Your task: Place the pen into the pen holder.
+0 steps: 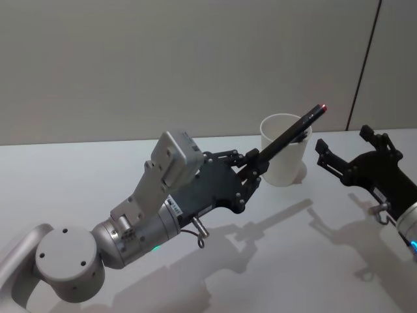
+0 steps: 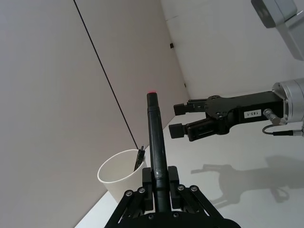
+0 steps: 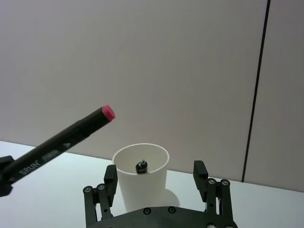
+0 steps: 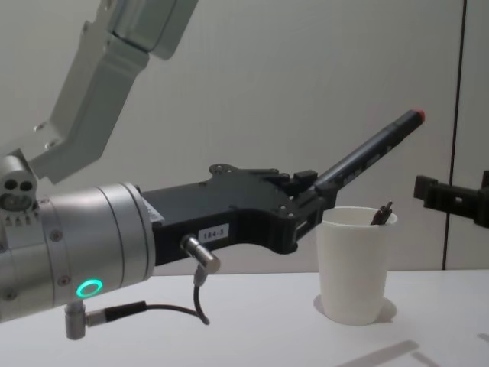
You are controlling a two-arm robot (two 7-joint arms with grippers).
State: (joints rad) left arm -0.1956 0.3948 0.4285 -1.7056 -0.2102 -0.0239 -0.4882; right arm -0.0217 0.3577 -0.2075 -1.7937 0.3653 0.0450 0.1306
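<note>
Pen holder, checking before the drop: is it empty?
No, a dark item sits inside the pen holder while the left gripper holds the pen nearby.

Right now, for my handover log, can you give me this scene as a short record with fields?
left gripper: shut on pen, just left of the pen holder
pen: black, red end up, tilted, raised beside the holder, not inside
pen holder: white paper cup, upright on table, with a dark pen leaning inside
right gripper: open, empty, right of the holder
task state: pen not yet placed
</note>
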